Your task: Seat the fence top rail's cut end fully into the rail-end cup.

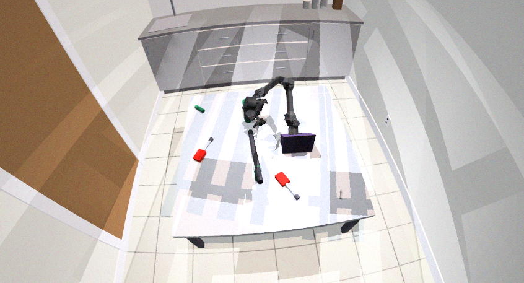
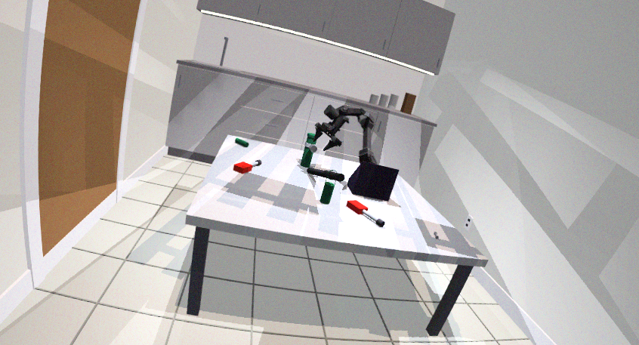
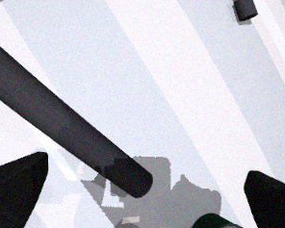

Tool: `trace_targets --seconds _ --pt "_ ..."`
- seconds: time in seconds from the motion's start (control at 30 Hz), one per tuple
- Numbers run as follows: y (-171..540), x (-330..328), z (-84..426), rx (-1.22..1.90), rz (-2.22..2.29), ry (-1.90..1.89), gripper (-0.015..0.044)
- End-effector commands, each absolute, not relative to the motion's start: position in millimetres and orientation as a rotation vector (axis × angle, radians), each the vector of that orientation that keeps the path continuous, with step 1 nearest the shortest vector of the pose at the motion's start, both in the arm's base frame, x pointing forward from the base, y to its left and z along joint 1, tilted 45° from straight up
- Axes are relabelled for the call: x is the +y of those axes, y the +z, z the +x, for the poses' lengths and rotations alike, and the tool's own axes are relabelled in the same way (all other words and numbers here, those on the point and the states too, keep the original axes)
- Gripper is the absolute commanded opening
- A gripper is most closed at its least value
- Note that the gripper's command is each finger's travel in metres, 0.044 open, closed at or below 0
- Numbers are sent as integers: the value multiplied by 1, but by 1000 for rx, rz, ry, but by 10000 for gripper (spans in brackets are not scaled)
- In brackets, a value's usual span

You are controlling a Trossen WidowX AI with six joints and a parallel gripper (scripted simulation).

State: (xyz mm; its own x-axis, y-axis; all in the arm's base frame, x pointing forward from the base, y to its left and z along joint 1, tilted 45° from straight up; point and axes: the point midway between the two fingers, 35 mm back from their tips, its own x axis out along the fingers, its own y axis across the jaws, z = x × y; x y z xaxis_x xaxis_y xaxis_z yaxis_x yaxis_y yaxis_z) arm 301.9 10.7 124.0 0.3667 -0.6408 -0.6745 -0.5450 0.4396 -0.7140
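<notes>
1. Pale walls [image 1: 432,98] [image 2: 535,97], banded with light and shadow; a brown door panel [image 1: 54,80] [image 2: 84,119] in white trim at left.
2. Grey base cabinets [image 1: 256,54] [image 2: 214,101] along the back, with a tap [image 1: 171,4] [image 2: 223,51]; wall cabinets [image 2: 325,21] above, a bright light strip [image 2: 313,40] beneath them.
3. Cream tiled floor [image 1: 293,252] [image 2: 147,289]; a pale worktop [image 1: 219,222] [image 2: 267,229] on dark legs; a socket [image 1: 387,120] [image 2: 468,222] on the right wall.
</notes>
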Motion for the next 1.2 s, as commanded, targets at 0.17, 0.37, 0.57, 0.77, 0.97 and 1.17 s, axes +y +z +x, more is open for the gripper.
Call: trace_targets --seconds 0.17,0.37,0.57,0.77,0.97,1.17 --pt "129 79 296 1022 -623 -547 440" --pt "129 79 296 1022 -623 -547 440" --pt "129 79 296 1022 -623 -547 440" --pt "121 72 299 1020 -483 -641 440" --pt "93 48 307 944 9 -1016 440" --pt "63 20 310 731 495 -1448 440"
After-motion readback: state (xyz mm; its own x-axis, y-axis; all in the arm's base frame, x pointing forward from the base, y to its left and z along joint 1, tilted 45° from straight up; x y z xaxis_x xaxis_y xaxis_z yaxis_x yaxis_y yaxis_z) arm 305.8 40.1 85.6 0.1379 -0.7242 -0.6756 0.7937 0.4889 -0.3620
